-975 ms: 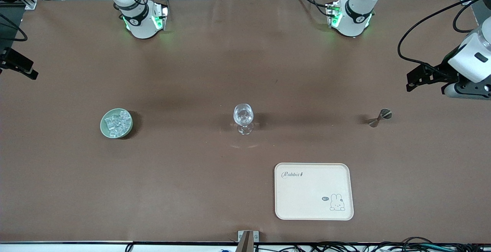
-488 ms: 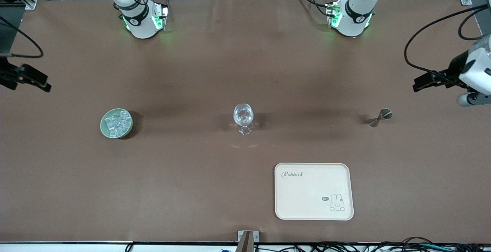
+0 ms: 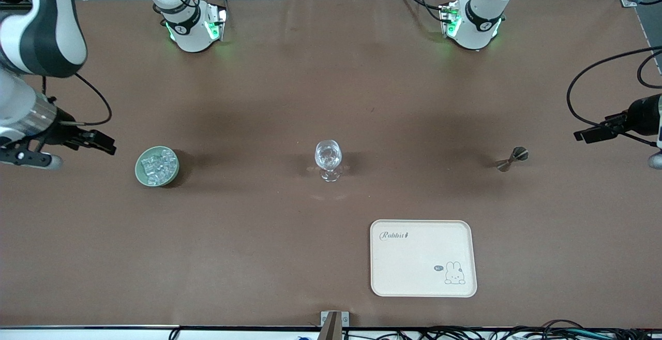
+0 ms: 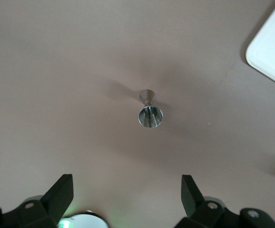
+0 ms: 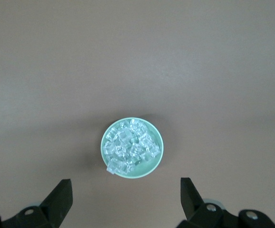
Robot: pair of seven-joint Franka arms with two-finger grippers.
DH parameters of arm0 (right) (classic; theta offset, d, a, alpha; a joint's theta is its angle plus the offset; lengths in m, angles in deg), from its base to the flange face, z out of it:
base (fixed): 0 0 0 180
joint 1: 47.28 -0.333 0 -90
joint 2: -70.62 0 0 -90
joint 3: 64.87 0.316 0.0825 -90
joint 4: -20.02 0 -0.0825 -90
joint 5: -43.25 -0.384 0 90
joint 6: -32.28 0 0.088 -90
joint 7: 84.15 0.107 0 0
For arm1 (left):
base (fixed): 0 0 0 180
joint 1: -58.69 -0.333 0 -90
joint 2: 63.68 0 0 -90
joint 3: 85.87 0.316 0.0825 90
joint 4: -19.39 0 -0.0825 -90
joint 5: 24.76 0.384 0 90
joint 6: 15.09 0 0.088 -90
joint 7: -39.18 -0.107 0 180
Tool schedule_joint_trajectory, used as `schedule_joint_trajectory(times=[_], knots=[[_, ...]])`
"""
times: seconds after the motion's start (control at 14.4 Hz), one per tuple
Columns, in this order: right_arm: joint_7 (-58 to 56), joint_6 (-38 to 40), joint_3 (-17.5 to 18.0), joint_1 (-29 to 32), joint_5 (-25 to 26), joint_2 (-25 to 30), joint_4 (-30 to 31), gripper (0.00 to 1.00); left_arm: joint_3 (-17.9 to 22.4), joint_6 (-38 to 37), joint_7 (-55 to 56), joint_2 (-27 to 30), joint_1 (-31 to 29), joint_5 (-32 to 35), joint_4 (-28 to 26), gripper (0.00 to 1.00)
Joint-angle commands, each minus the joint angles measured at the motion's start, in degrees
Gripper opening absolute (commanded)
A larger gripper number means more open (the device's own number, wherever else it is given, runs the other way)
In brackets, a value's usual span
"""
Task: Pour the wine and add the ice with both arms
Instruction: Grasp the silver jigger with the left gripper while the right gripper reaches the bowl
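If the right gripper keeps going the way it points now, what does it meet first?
Probably the green bowl heaped with ice: the open right gripper faces it with bare table between. Depth is uncertain.

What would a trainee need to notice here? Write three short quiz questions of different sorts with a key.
1. True or false: the ice lies in the green bowl.
2. Which thing lies nearest the front camera? A) the stemmed glass B) the cream tray C) the metal jigger
3. Fill in: the left gripper and the right gripper both have ___ fingers and hold nothing.

Key: 1 true; 2 B; 3 open. The left gripper is over the table near the jigger, the right gripper near the bowl.
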Motion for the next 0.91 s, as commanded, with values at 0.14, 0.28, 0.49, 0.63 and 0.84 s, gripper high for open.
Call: schedule_joint_trajectory(times=[0.14, 0.28, 0.49, 0.63, 0.84], knots=[[0.9, -9.4, 0.0, 0.5, -0.7, -6.8, 2.5, 1.0, 10.5, 1.5, 3.0, -7.5, 0.1, -15.0, 0.7, 1.0], [0.9, -14.8, 0.0, 0.5, -0.6, -9.3, 4.7, 1.0, 13.4, 1.2, 3.3, -10.6, 0.0, -21.0, 0.6, 1.0], [0.9, -26.1, 0.0, 0.6, -0.6, -11.2, 11.5, 1.0, 15.0, 0.9, 6.2, -14.1, -0.6, -26.3, 0.6, 1.0], [1.0, -29.6, 0.0, 0.6, -0.7, -12.1, 13.4, 1.0, 17.7, 1.0, 6.1, -16.6, -1.3, -31.0, 0.9, 0.99], [1.1, -30.7, 0.0, 0.6, -0.7, -13.6, 13.7, 0.98, 20.0, -0.3, 6.7, -21.8, -1.4, -37.0, 0.5, 0.99]])
